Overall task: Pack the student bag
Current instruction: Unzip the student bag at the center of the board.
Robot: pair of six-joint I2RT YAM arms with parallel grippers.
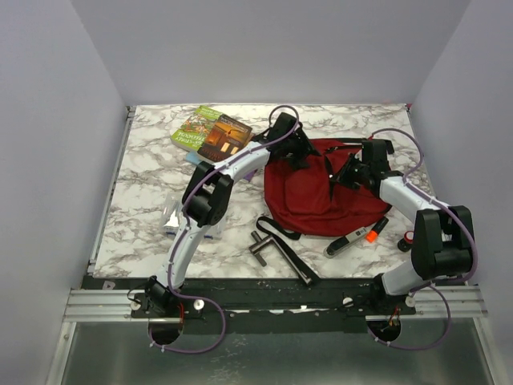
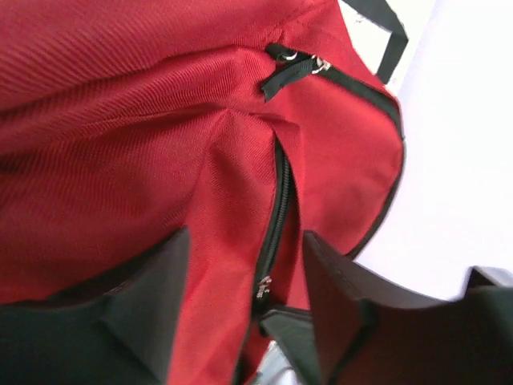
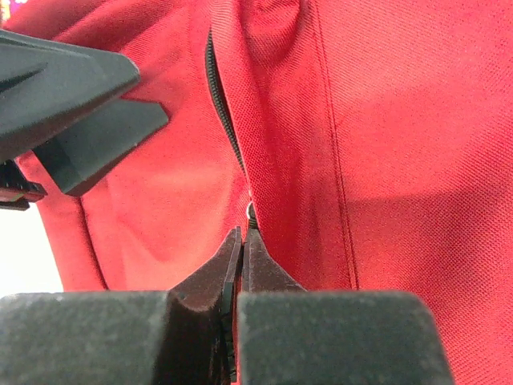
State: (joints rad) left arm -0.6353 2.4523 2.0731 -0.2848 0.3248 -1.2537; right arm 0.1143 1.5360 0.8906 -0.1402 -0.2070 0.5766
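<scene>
The dark-red student bag (image 1: 321,192) lies on the marble table right of centre, its black straps trailing toward the front. My left gripper (image 1: 300,152) is over the bag's back part. In the left wrist view it (image 2: 247,241) is open, its fingers either side of a red fabric fold (image 2: 224,265) with a black zipper (image 2: 276,208). My right gripper (image 1: 349,172) is near the bag's middle. In the right wrist view it (image 3: 243,231) is shut on the small zipper pull (image 3: 250,212) at the end of the zipper line (image 3: 220,104).
Two books (image 1: 210,132) lie at the back left. A clear plastic pouch (image 1: 172,216) is at the left. A black strap (image 1: 284,257) and a metal piece (image 1: 258,243) lie in front. A marker with an orange part (image 1: 357,239) and a small red-black item (image 1: 407,239) are at the front right.
</scene>
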